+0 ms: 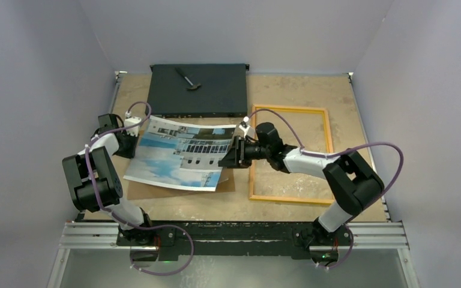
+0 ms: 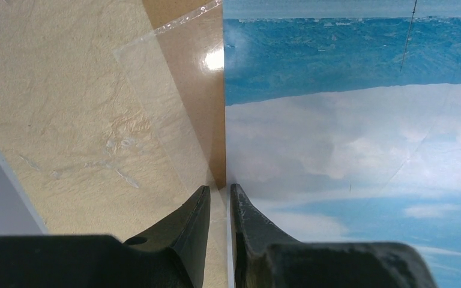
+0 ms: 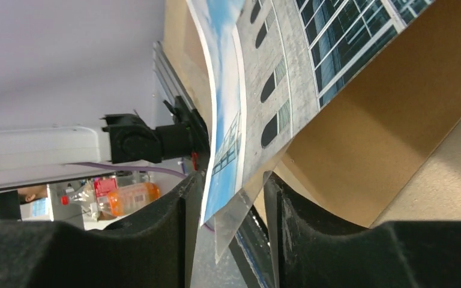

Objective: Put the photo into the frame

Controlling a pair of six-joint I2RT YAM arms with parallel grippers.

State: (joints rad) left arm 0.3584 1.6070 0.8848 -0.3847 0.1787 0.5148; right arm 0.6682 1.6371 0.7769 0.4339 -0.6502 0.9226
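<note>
The photo, a pale building against blue sky, hangs bowed between my two grippers above the brown backing board. My left gripper pinches its left edge. In the left wrist view the jaws are nearly closed on the photo edge and a clear sheet. My right gripper is at the photo's right edge. In the right wrist view its jaws stand apart around the photo corner and the clear sheet. The yellow-orange frame lies flat to the right.
A flat black box with a small tool on it stands at the back, behind the photo. The backing board also shows in the wrist views. Grey walls enclose the table on three sides.
</note>
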